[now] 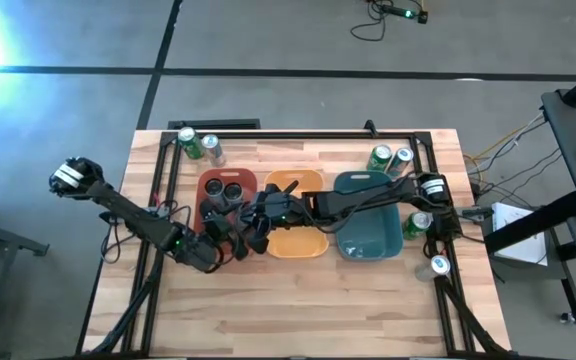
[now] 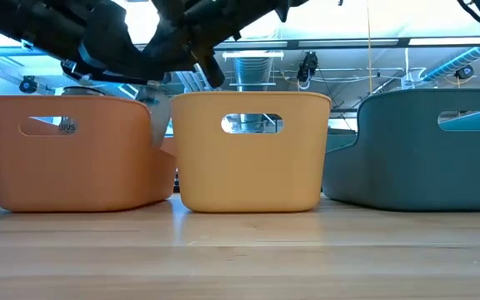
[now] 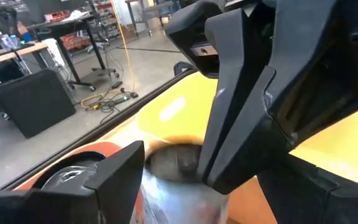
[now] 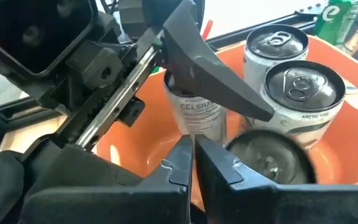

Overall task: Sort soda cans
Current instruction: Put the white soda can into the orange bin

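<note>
Your left pincer (image 1: pixel 230 232) sits at the red bin's (image 1: pixel 206 184) six o'clock rim, fingers spread around a silver can (image 3: pixel 179 186) they have just let go of. Your right pincer (image 4: pixel 192 163) hovers over the same bin with its fingers nearly touching, holding nothing. Three more cans (image 4: pixel 300 102) stand inside. Farther back, green cans (image 1: pixel 196 144) wait at the worktop's (image 1: pixel 308 300) eleven o'clock, others (image 1: pixel 389 158) at one o'clock.

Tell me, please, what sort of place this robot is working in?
Probably a robotics lab or workshop: a wooden table stands on a bare grey floor with loose cables, and workbenches and equipment racks show beyond the bins.
</note>
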`<state>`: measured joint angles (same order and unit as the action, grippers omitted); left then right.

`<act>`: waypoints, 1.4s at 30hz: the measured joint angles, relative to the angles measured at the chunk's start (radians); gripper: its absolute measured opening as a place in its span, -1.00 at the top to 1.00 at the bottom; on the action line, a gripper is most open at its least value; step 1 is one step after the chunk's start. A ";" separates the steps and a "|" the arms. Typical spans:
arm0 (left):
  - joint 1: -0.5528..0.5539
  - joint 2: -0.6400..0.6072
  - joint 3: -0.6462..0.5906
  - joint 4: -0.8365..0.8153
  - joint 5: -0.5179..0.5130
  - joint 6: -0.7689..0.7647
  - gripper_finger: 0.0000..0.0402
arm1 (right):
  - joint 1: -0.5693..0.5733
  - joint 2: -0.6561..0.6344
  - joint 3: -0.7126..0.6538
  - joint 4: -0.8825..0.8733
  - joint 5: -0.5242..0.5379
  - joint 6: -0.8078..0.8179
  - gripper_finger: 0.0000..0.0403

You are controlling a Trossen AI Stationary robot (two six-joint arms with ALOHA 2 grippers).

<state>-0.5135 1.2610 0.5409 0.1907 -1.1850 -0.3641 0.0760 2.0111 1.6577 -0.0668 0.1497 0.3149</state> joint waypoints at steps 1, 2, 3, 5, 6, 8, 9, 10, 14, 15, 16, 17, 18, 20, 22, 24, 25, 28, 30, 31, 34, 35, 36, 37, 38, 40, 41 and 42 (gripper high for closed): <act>0.000 -0.001 0.000 -0.001 0.000 -0.001 -0.39 | 0.000 0.002 0.000 0.001 -0.001 0.002 0.94; 0.000 -0.001 0.000 -0.007 0.000 -0.004 -0.38 | 0.001 0.002 -0.001 0.002 -0.001 0.006 0.94; 0.000 -0.001 0.001 -0.011 0.001 -0.007 -0.38 | 0.001 0.002 -0.002 0.002 0.000 0.007 0.94; 0.000 -0.001 0.001 -0.019 0.003 -0.011 -0.37 | 0.002 0.003 -0.002 0.003 0.000 0.005 0.94; 0.000 -0.001 0.001 -0.020 0.003 -0.012 -0.37 | 0.002 0.004 -0.002 0.002 0.000 0.003 0.94; 0.000 -0.002 0.001 -0.019 0.002 -0.014 -0.37 | 0.001 0.004 -0.002 0.002 0.000 0.002 0.94; 0.000 -0.002 0.001 -0.019 0.002 -0.014 -0.37 | 0.000 0.004 -0.002 0.002 -0.001 0.002 0.94; 0.000 -0.002 0.001 -0.019 0.002 -0.015 -0.37 | 0.000 0.004 -0.002 0.002 0.000 0.001 0.94; 0.000 -0.004 0.002 -0.017 0.002 -0.016 -0.37 | 0.000 -0.006 -0.002 -0.003 0.009 -0.014 0.94; 0.000 -0.006 0.002 -0.016 0.002 -0.017 -0.37 | -0.001 -0.012 0.000 -0.011 0.013 -0.021 0.94; 0.000 -0.009 0.003 -0.014 0.000 -0.019 -0.37 | -0.002 -0.022 0.000 -0.022 0.025 -0.028 0.94; 0.000 -0.013 0.004 -0.013 -0.004 -0.020 -0.37 | -0.002 -0.032 0.000 -0.039 0.046 -0.035 0.94; 0.000 -0.019 0.005 -0.010 -0.007 -0.020 -0.37 | -0.002 -0.041 0.000 -0.058 0.072 -0.043 0.94; 0.000 -0.031 0.006 -0.010 -0.007 -0.020 -0.37 | -0.009 -0.066 0.000 -0.118 0.127 -0.051 0.94; 0.000 -0.046 0.006 -0.016 -0.006 -0.009 -0.37 | -0.023 -0.079 0.001 -0.181 0.178 -0.051 0.94; -0.001 -0.065 0.006 -0.016 -0.006 0.007 -0.37 | -0.042 -0.084 0.001 -0.235 0.200 -0.038 0.94; -0.001 -0.076 0.006 -0.019 -0.006 0.010 -0.37 | -0.050 -0.084 0.001 -0.238 0.200 -0.037 0.94; -0.004 -0.117 0.005 -0.030 -0.004 0.014 -0.37 | -0.078 -0.079 0.001 -0.236 0.203 -0.045 0.94; -0.016 -0.153 0.005 -0.035 -0.003 0.019 -0.37 | -0.095 -0.079 -0.007 -0.234 0.212 -0.046 0.94; -0.023 -0.173 0.005 -0.034 -0.002 0.022 -0.37 | -0.104 -0.079 -0.014 -0.237 0.218 -0.043 0.94; -0.045 -0.244 0.005 -0.034 0.004 0.039 -0.37 | -0.127 -0.078 -0.036 -0.250 0.213 -0.024 0.94; -0.051 -0.269 0.005 -0.035 0.009 0.043 -0.37 | -0.133 -0.077 -0.042 -0.249 0.200 -0.020 0.94; -0.057 -0.295 0.005 -0.034 0.019 0.051 -0.37 | -0.138 -0.072 -0.043 -0.238 0.183 -0.019 0.94; -0.063 -0.321 0.005 -0.035 0.024 0.060 -0.37 | -0.141 -0.066 -0.043 -0.224 0.167 -0.019 0.94; -0.068 -0.347 0.005 -0.036 0.024 0.068 -0.37 | -0.143 -0.063 -0.043 -0.222 0.152 -0.014 0.94; -0.080 -0.398 0.005 -0.042 0.026 0.085 -0.37 | -0.141 -0.048 -0.043 -0.209 0.142 -0.010 0.94; -0.088 -0.424 0.005 -0.057 0.036 0.094 -0.37 | -0.140 -0.045 -0.043 -0.199 0.137 -0.009 0.94; -0.094 -0.448 0.005 -0.081 0.065 0.095 -0.37 | -0.139 -0.044 -0.045 -0.197 0.136 -0.006 0.94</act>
<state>-0.6079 0.8131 0.5457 0.1099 -1.1203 -0.2691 -0.0631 1.9667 1.6131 -0.2634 0.2859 0.3093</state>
